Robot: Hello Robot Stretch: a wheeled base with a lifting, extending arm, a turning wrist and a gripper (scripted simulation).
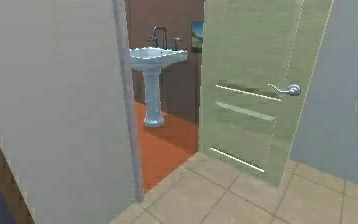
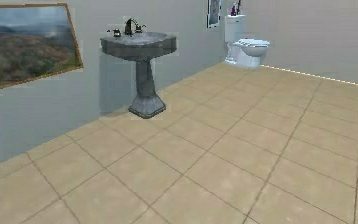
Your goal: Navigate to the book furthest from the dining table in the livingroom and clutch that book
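No book or dining table appears here. In the forward view a pale green door (image 1: 259,85) with a silver lever handle (image 1: 287,90) stands ajar beside a grey wall (image 1: 57,100). Through the gap I see a white pedestal sink (image 1: 155,70) on an orange-red floor (image 1: 167,140). In the arm side view a dark grey pedestal sink (image 2: 139,62) stands against the wall on beige tiles.
A white toilet (image 2: 247,45) sits right of centre in the arm side view. A framed landscape picture (image 2: 27,45) hangs on the wall at that view's left. Beige tiled floor (image 2: 217,150) spreads wide. A small picture (image 1: 197,35) hangs beyond the doorway.
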